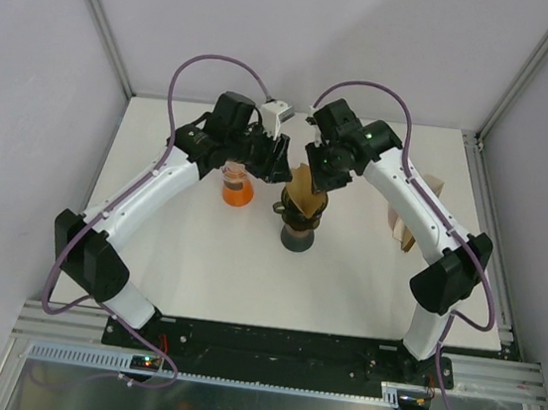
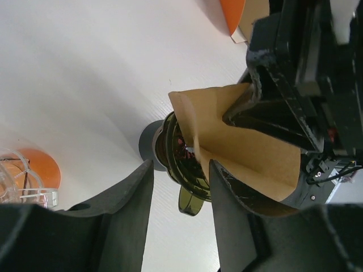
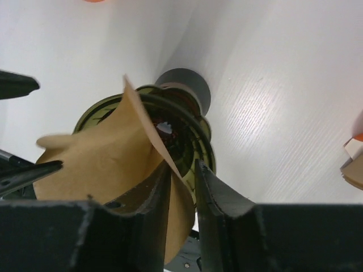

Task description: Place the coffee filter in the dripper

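The dark olive glass dripper (image 1: pixel 301 223) stands on its dark base mid-table; it also shows in the left wrist view (image 2: pixel 180 161) and the right wrist view (image 3: pixel 198 127). A brown paper coffee filter (image 1: pixel 303 183) stands partly opened in its mouth, tilted, and sticks up above the rim (image 2: pixel 249 147) (image 3: pixel 102 158). My right gripper (image 1: pixel 320 178) (image 3: pixel 182 187) is over the dripper, jaws a narrow gap apart, with one filter wall between them against the left finger. My left gripper (image 1: pixel 277 165) (image 2: pixel 181 192) is open beside the filter, its right finger (image 2: pixel 232 198) close to the paper.
A clear dripper on an orange stand (image 1: pixel 238 192) (image 2: pixel 34 173) sits just left of the dark dripper. A wooden holder with more filters (image 1: pixel 406 226) (image 3: pixel 354 164) stands at the right. The two wrists are close together above the dripper.
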